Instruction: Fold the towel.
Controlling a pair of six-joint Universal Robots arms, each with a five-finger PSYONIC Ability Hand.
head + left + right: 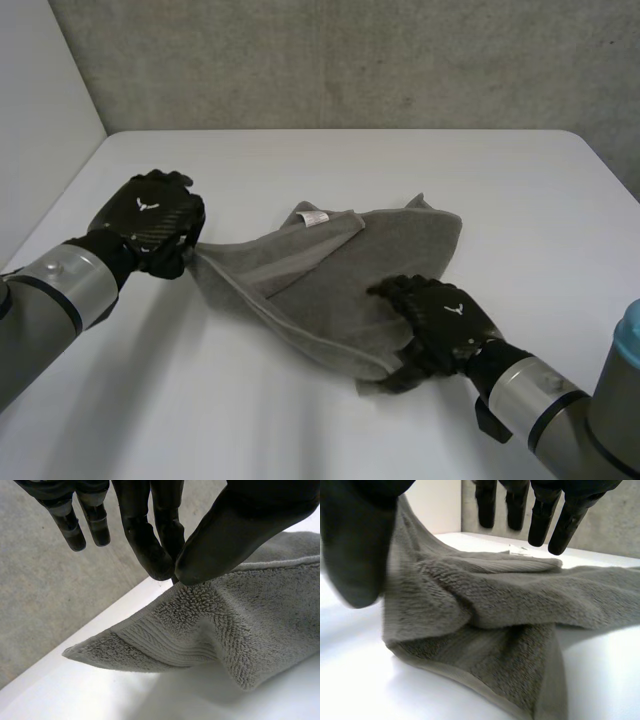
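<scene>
Left hand (240, 525) pinches a towel (340, 280) corner between thumb and fingertip, lifted off the desk (300, 430); the rest lies rumpled mid-desk. Right hand (450, 315) is at its near edge, hold unclear. So slight a pinch may slip if the cloth pulls taut.
</scene>
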